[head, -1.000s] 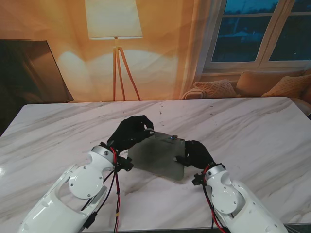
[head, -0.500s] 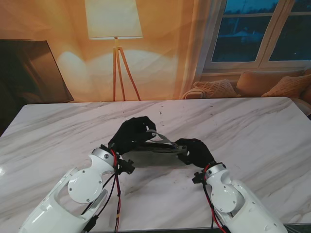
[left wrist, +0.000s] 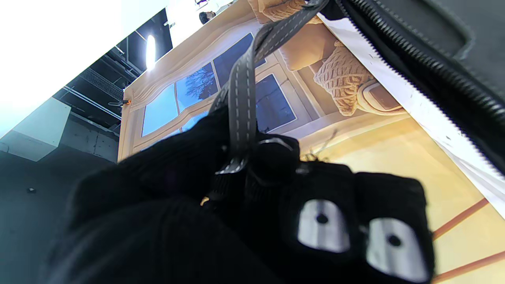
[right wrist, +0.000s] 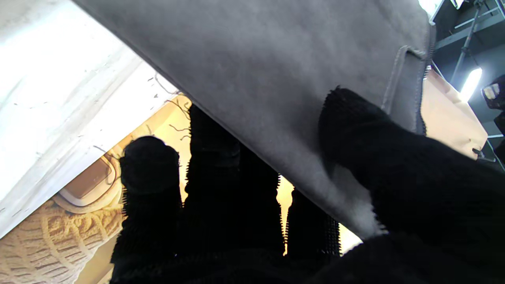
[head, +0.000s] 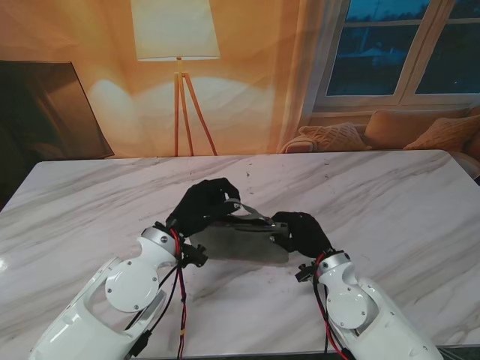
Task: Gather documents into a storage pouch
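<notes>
Both hands hold the grey pouch (head: 238, 238) above the marble table (head: 390, 202). Left hand (head: 204, 208) grips its strap (left wrist: 241, 90) at ten o'clock; right hand (head: 300, 232) pinches the three o'clock edge.

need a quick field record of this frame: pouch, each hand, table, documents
pouch: dark grey fabric zip pouch, held between both hands, its near part hanging toward the table
left hand: shut on the pouch's grey webbing strap
right hand: shut on the pouch's edge, thumb on one face, fingers on the other
table: white marble top
documents: none visible
</notes>
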`<act>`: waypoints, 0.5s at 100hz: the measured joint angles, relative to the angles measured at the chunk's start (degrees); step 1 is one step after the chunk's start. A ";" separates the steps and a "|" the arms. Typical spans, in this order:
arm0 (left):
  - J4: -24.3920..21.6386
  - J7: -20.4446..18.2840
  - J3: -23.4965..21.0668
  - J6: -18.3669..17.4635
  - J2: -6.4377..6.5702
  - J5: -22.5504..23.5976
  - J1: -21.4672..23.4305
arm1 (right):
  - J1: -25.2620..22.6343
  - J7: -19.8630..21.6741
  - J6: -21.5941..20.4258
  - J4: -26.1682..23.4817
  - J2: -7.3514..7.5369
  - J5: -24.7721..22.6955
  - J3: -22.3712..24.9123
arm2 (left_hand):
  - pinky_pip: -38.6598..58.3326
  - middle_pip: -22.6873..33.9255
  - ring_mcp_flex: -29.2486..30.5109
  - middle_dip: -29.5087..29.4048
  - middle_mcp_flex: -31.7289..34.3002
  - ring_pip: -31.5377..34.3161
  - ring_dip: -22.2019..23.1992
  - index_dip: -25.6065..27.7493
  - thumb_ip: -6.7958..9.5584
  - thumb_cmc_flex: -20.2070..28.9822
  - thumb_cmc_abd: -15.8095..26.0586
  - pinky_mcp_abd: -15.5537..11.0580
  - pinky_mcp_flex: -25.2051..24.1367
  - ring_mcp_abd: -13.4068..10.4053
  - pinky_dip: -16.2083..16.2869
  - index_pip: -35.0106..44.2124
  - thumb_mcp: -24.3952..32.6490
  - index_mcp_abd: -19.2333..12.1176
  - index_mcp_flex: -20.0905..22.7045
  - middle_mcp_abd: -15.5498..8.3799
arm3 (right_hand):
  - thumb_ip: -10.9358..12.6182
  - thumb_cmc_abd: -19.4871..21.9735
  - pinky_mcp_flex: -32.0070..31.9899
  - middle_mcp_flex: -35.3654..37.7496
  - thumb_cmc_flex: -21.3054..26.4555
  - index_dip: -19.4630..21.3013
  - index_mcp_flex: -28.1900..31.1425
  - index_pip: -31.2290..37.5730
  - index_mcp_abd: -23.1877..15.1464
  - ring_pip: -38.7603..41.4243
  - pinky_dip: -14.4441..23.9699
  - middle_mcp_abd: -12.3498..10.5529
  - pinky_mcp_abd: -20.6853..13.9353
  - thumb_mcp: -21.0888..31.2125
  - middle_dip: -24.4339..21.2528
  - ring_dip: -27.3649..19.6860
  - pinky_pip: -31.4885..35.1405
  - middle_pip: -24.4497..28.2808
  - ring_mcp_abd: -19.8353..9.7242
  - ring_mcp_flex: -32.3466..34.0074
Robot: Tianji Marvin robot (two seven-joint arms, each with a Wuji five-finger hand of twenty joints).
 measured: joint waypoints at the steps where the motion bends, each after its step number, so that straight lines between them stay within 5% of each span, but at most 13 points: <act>1: 0.01 0.01 -0.04 0.05 -0.01 0.05 0.00 | -0.01 0.00 -0.02 -0.01 -0.01 0.17 0.00 | 0.00 0.00 0.00 0.00 0.00 0.00 0.00 0.00 0.00 0.00 0.00 0.00 0.00 0.00 0.00 0.00 0.00 0.00 0.00 0.00 | -0.09 0.13 0.09 0.34 0.55 -0.32 0.46 0.02 0.00 0.35 0.00 0.04 0.00 -0.29 0.15 0.00 0.22 -0.13 0.05 0.00; 19: 0.14 0.22 -1.35 1.45 -0.12 1.45 0.16 | -0.27 -0.19 0.05 -0.40 -0.26 1.33 0.03 | 0.00 0.00 0.00 0.00 0.00 0.00 0.00 0.00 0.00 0.00 0.00 0.00 0.00 0.00 0.00 0.00 0.00 0.00 0.00 0.00 | -0.36 2.46 4.12 4.90 4.37 -2.11 3.82 0.39 2.94 2.55 0.00 0.37 -0.03 -4.02 1.12 0.00 3.25 0.39 0.18 3.49; 50: 0.59 0.05 -3.93 4.21 -0.07 3.17 1.21 | -0.23 -2.03 1.36 -0.73 -0.76 0.67 -0.13 | 0.00 0.01 0.00 0.01 0.00 0.00 0.00 0.00 0.00 0.00 -0.01 0.00 0.00 0.00 0.00 0.00 -0.01 0.00 0.00 0.00 | -0.71 -2.49 8.90 9.63 6.13 -2.07 8.96 -3.21 5.37 3.43 -1.84 1.68 -0.06 -3.80 -0.65 -2.22 4.50 0.21 1.63 8.77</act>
